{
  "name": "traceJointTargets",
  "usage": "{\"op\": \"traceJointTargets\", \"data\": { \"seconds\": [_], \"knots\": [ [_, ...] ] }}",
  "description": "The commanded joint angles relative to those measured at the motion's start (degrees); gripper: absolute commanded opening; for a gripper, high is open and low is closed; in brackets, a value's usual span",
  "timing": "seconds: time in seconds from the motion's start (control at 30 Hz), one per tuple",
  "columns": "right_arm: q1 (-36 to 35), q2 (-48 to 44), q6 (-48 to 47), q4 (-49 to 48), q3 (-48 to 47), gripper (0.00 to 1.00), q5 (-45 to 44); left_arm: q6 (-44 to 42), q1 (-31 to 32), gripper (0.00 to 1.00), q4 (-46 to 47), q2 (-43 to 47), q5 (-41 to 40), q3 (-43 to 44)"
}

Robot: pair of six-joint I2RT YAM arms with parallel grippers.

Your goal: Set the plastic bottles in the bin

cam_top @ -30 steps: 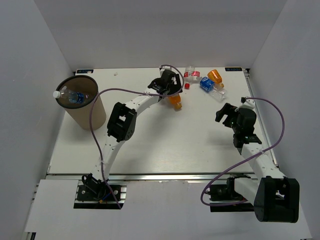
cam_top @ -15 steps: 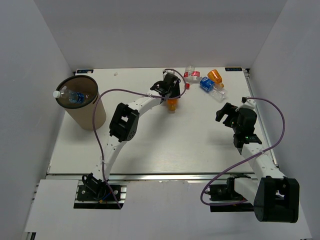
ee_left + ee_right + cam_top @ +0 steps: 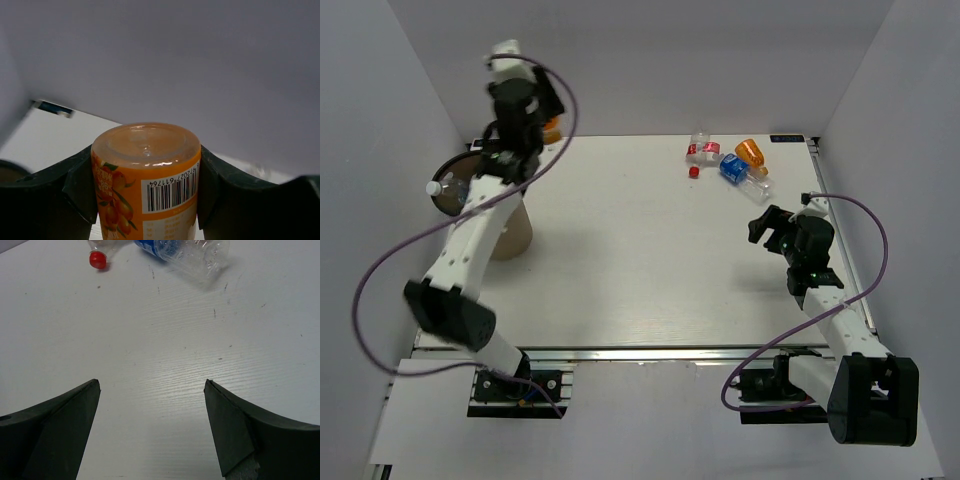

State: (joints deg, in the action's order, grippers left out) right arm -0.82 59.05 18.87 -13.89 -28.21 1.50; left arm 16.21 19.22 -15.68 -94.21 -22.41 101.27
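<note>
I've got the left fingers clamped on an orange bottle up near the bin, far-left corner. My right fingers are wide open, empty.

The place looked like a robotics laboratory, more exactly a closed test cell. A plain white tabletop was enclosed by bare pale panels on the left, at the back and on the right. Two white and black robot arms, the left arm and the right arm, stood at the near edge by an aluminium rail. Purple cables hung from them in open loops. The things there were simple test props: a cardboard bin and some small plastic bottles.
</note>
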Motion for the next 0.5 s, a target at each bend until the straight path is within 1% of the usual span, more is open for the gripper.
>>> {"op": "traceJointTargets", "data": {
  "seconds": [0.0,0.03,0.1,0.13,0.17,0.23,0.33,0.4,0.43,0.47],
  "knots": [
    [0.1,-0.8,-0.7,-2.5,0.3,0.89,0.7,-5.2,-1.8,0.25,0.7,8.7,-14.6,-5.5],
    [0.1,-0.8,-0.7,-2.5,0.3,0.89,0.6,-5.4,-4.4,0.25,0.7,10.0,-17.0,-6.5],
    [0.1,-0.8,-0.6,-2.5,0.3,0.89,0.8,-4.3,-7.6,0.25,1.2,13.3,-22.6,-10.1],
    [0.1,-0.5,-0.5,-2.5,0.3,0.89,1.0,-2.5,-11.6,0.25,0.7,14.0,-22.6,-10.8],
    [0.2,-0.4,-0.5,-2.5,0.0,0.89,1.1,-1.4,-13.5,0.25,-1.3,14.7,-22.8,-11.2],
    [0.2,0.4,-0.5,-2.5,-0.3,0.89,1.1,0.7,-16.4,0.25,-2.4,15.3,-25.2,-12.5],
    [0.2,1.9,-0.1,-2.5,-0.7,0.89,0.5,4.0,-17.4,0.26,-3.0,17.7,-26.8,-16.6],
    [0.2,2.8,0.2,-1.8,-1.8,0.89,0.1,6.3,-17.4,0.30,-2.3,20.0,-28.4,-19.9],
    [0.2,3.9,0.0,-1.5,-2.4,0.89,0.2,7.4,-17.6,0.32,-1.7,20.6,-29.0,-23.3],
    [0.1,4.2,-0.6,-1.2,-3.0,0.89,0.7,7.4,-17.7,0.33,0.0,21.0,-28.7,-24.5]
  ]
}}
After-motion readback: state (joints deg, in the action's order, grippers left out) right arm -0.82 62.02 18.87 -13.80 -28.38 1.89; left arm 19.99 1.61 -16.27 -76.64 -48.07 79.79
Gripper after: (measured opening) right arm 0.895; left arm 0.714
